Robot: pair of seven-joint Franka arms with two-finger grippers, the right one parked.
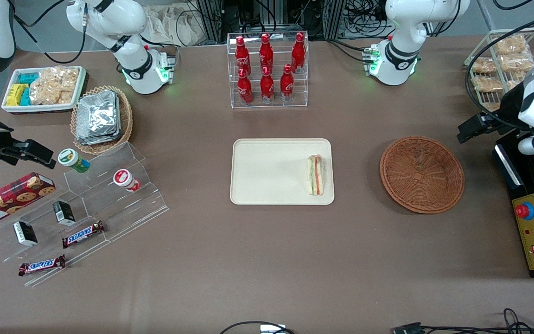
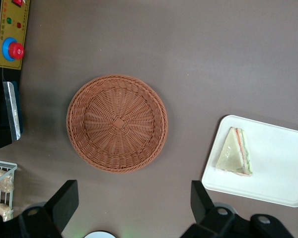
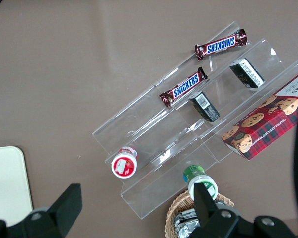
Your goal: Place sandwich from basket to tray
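The sandwich point(image 1: 315, 175) is lying on the tray point(image 1: 267, 171), at its edge nearest the basket point(image 1: 421, 174), which is sitting empty at mid-right of the front frame. It is looking light, soft and crushable under slippery wrap; gripping across the bread faces seems safest. The end effector point(image 2: 131, 210) is hovering released above the worktop point(image 1: 267, 260), holding nothing.
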